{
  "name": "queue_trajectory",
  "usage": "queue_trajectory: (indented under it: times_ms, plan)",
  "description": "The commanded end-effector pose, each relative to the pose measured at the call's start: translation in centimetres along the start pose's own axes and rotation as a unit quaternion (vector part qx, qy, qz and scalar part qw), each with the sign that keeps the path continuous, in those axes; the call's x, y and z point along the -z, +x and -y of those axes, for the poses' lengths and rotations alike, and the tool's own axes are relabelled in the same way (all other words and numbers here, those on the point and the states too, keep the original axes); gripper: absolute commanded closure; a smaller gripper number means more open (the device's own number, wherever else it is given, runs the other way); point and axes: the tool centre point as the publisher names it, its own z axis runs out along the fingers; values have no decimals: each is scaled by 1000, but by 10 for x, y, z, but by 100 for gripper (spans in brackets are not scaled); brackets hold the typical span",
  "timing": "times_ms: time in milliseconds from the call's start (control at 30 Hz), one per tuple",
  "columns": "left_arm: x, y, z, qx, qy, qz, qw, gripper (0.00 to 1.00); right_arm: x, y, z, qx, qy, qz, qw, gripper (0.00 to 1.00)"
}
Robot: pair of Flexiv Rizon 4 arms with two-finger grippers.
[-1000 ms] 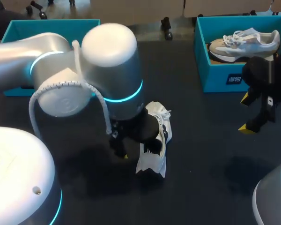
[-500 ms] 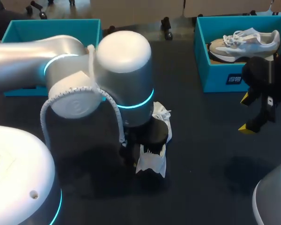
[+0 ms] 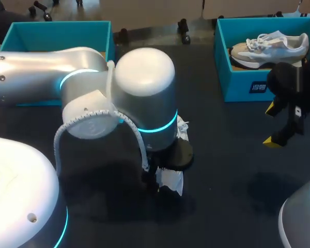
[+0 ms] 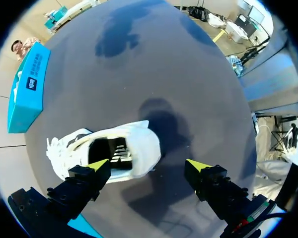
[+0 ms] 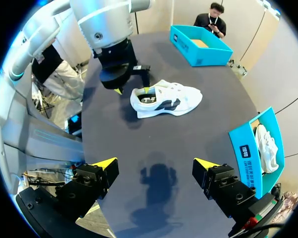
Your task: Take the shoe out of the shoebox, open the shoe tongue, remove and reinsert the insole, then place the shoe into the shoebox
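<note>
Left gripper (image 4: pixel 148 164), wide open, is hanging over the heel of the white sneaker (image 4: pixel 141 144), which is lying near-to-far; right gripper (image 5: pixel 156 162) is sitting wide, well apart.

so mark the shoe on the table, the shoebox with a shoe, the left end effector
shoe (image 5: pixel 175 99), right wrist view, side panel
shoebox (image 3: pixel 237 85), head view, front wall
left end effector (image 4: pixel 148 164), left wrist view, midway between fingertips

A robotics lab is showing: left arm (image 3: pixel 144 98) and right arm (image 3: pixel 299 219) are hanging over a dark table (image 3: pixel 222 170) bearing teal shoeboxes (image 3: pixel 237 85).
</note>
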Motion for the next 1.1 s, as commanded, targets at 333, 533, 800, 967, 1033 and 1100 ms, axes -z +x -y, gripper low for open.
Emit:
queue_trajectory:
  times_ms: [333, 533, 800, 967, 1033, 1100]
  plan:
    - [-37, 7, 16, 24, -34, 14, 999, 0, -2, -2, -2, -1, 2, -2, 1000, 0]
    - [-48, 2, 17, 38, -48, 23, 998, 0, -2, -2, -2, -1, 2, -2, 1000, 0]
    - [-59, 0, 15, 49, -54, 19, 997, 3, -2, -2, -2, -1, 2, -2, 1000, 0]
    - [-64, 0, 16, 53, -56, 12, 997, 58, -2, -2, -2, -1, 2, -2, 1000, 0]
    - [-66, 0, 16, 55, -55, 8, 997, 68, -2, -2, -2, -1, 2, -2, 1000, 0]
    - [-68, 0, 15, 56, -56, 5, 997, 88, -2, -2, -2, -1, 2, -2, 1000, 0]
